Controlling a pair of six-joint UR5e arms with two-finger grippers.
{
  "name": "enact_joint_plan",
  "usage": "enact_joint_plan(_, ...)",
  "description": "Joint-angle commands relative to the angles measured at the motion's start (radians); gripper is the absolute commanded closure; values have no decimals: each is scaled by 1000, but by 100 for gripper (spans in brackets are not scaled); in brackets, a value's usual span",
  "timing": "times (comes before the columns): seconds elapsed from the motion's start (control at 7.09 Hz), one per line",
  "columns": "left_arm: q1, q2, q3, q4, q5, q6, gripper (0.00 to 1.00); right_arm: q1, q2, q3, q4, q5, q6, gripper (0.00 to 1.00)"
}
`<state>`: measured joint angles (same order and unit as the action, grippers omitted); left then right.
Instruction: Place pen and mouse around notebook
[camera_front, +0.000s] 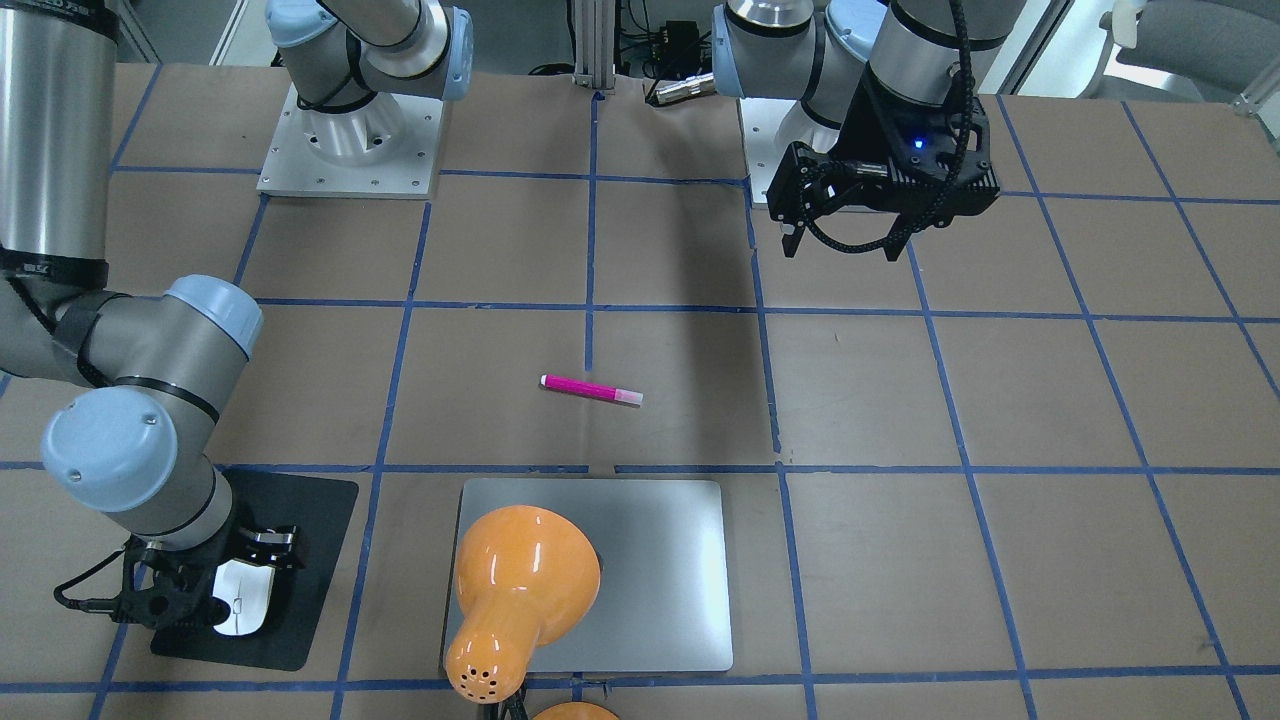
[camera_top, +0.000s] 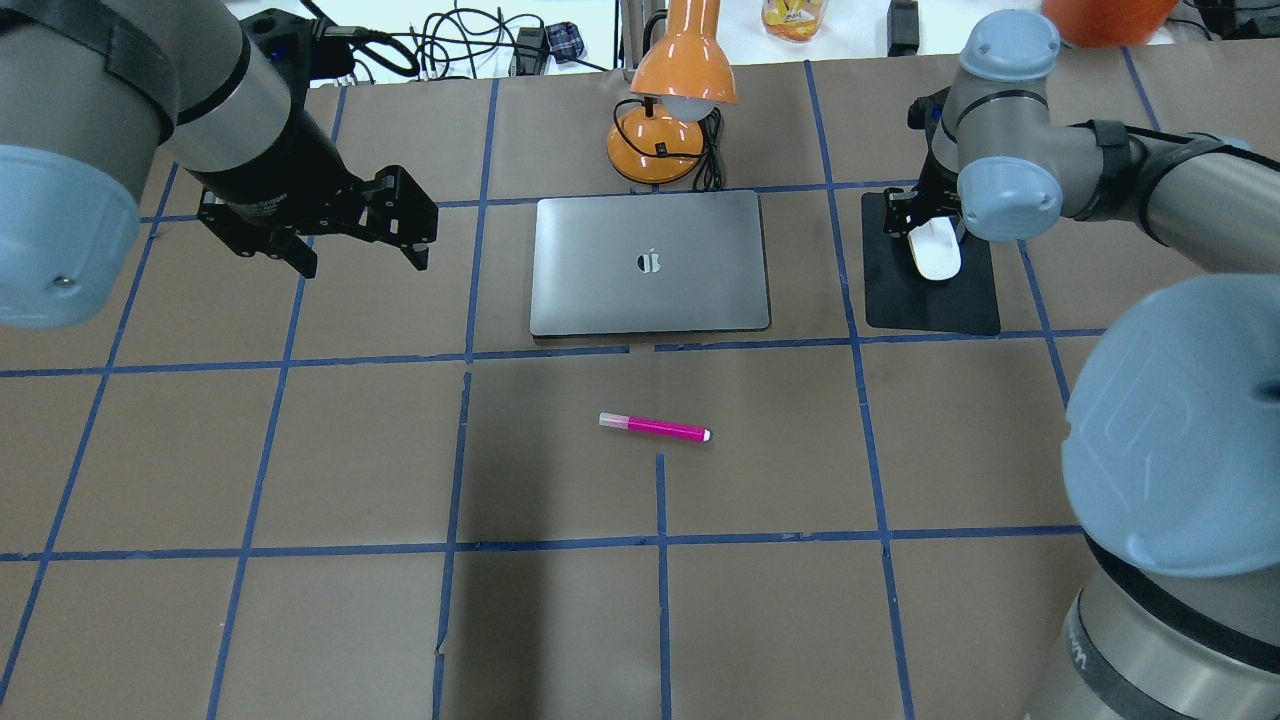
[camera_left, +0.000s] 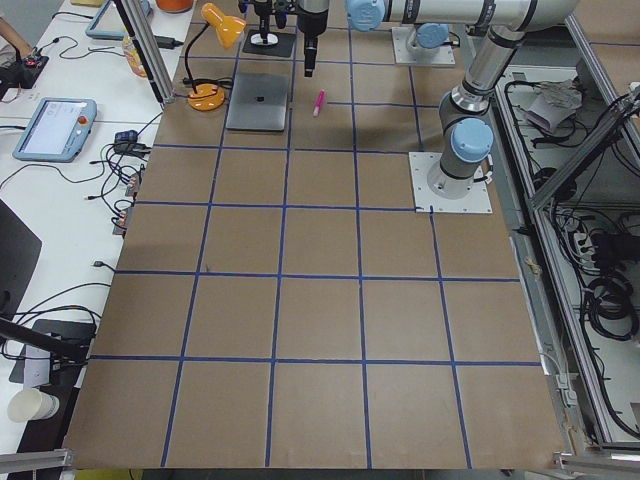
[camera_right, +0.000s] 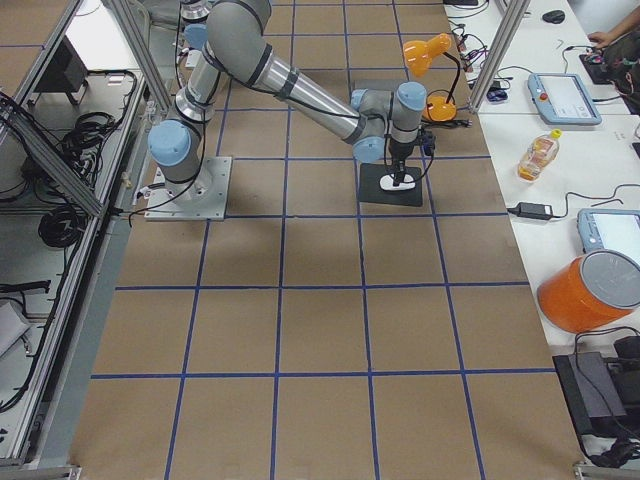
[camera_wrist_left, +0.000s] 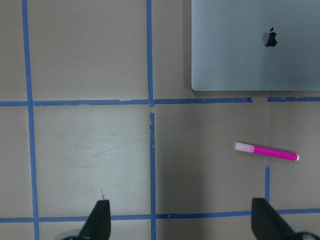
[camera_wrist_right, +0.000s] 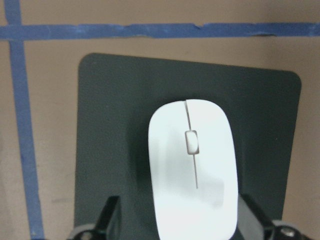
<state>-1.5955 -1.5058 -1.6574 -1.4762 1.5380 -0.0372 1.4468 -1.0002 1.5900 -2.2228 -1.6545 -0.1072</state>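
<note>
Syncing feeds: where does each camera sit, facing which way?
Front: across table, facing robot; left arm, right arm.
Overhead: behind robot, downward; both arms.
Exterior left: left end, along table; left arm near.
Exterior right: right end, along table; right arm near.
Left wrist: down at pen, notebook; left gripper.
Right wrist: down at mouse; right gripper.
Overhead, left wrist share pen.

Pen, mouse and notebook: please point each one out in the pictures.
pen (camera_top: 655, 427): overhead exterior view, middle of pink barrel.
mouse (camera_wrist_right: 192, 172): right wrist view, white top shell.
notebook (camera_top: 650, 300): overhead exterior view, bare lid below logo.
</note>
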Motion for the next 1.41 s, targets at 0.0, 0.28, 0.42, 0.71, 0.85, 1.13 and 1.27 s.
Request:
enact_joint_plan(0.0,0,-14,7,-9,-4,-3,0,15,-128,1,105,-1,0,0)
enact_joint_plan(0.28,0,-19,7,-3,-1,-3,0,11,-332,13,376,-1,-3,0)
enact_joint_plan(0.42,0,-16,5,-4,-1,-3,0,14,-439,13,541,15,10,0)
enact_joint_plan(0.71,2,-17,7,-9,-1,-4,0,15,-579,18,670,85,47,0)
enact_joint_plan(0.85,2,-20,8,-7,-1,-6,0,15,-603,36,689,85,47,0)
enact_joint_plan(1.13,2,-19,4,-7,1,-6,0,50,-658,86,690,79,47,0)
enact_joint_plan(1.27,2,-19,8,-9,-1,-6,0,56,-664,91,690,82,47,0)
